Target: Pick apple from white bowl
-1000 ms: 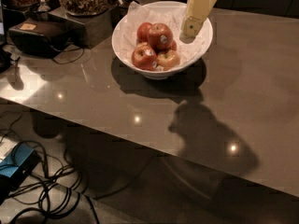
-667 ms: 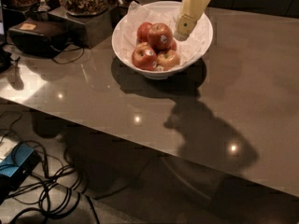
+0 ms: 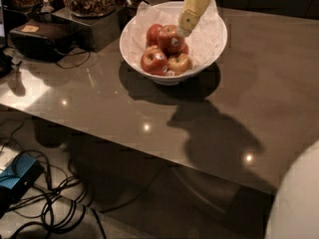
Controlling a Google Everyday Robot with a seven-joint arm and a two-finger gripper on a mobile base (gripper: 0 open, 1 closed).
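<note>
Shifted toward the left of the view since the earlier frames, the hand (image 3: 186, 27) now has its tip at the apple pile rather than over the bare paper on the bowl's right side; bowl and fruit lie as they did. The hand descends from the top edge on a pale yellow arm, slanting down and leftward; whether it is open or closed cannot be told, and it carries nothing that can be seen.

The apple (image 3: 171, 39), the largest red one with a pale sticker on its side, sits on top of the pile in the white bowl (image 3: 167, 77), just below and to the left of the hand's tip; tip and fruit look to be touching or nearly so, but contact cannot be confirmed. A darker apple (image 3: 153, 32) lies behind it; a second red apple (image 3: 154, 61) and a smaller yellowish apple (image 3: 179, 62) lie in front; crinkled white paper (image 3: 209, 34) lines the bowl.

The coming move turns on this offset: judged from here, the hand needs a short further travel down and leftward to centre on the apple; being round, the fruit offers no preferred axis, though its neighbours crowd the front and back.

The bowl stands on a dark glossy surface (image 3: 264, 78); the arm's shadow (image 3: 214, 138) falls across it.
</note>
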